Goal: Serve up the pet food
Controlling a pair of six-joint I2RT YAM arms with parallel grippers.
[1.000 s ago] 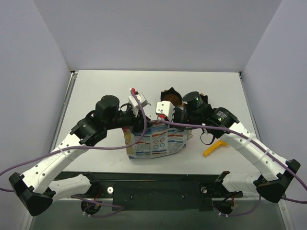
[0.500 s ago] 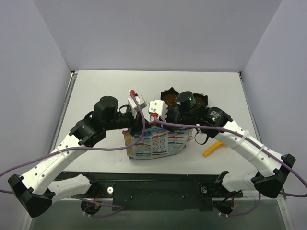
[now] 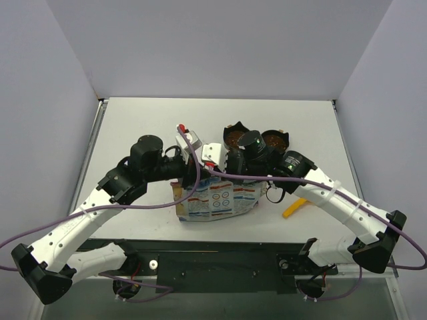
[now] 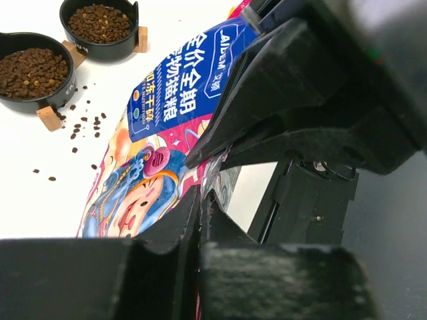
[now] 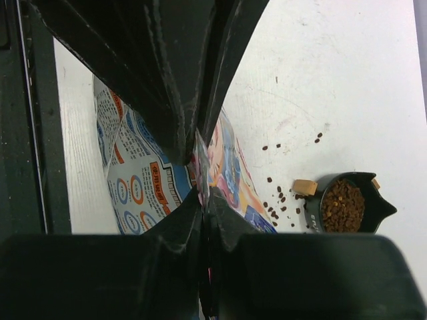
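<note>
Pinching the pet food bag (image 3: 220, 199) at its top edge, your left gripper (image 4: 200, 200) and right gripper (image 5: 200, 192) sit just beside each other; that edge runs left to right.

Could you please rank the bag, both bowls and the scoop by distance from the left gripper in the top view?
1. pet food bag: pinched in the left gripper's jaws.
2. left bowl: just beyond, rightward.
3. right bowl: farther right.
4. yellow scoop: far right, nearside.
</note>
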